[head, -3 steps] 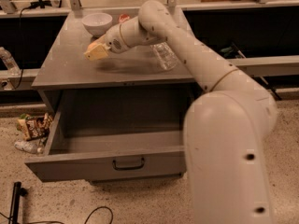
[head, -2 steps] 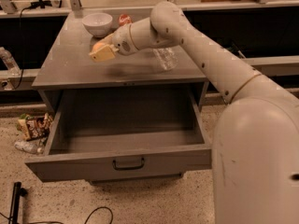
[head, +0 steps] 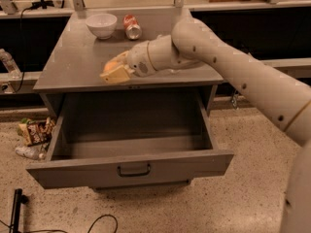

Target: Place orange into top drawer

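The top drawer (head: pixel 73 173) is pulled fully open below the grey cabinet top (head: pixel 73 67); its inside shows nothing in it, and a dark curved handle (head: pixel 133 170) sits on its front panel. My gripper (head: pixel 114 72) hangs just above the front edge of the cabinet top, not yet over the open drawer. It is shut on the orange (head: pixel 112 62), a small round fruit that peeks out between the pale yellow fingers (head: pixel 119 75). My white arm (head: pixel 233 67) reaches in from the right.
A white bowl (head: pixel 102 24) and a red-and-white soda can (head: pixel 131 27) stand at the back of the cabinet top. Snack bags (head: pixel 34 130) lie on the floor left of the drawer. A plastic bottle (head: pixel 8 63) stands on the left ledge.
My gripper has moved with the orange from the middle of the cabinet top toward its front edge and a little right, not yet over the open drawer.
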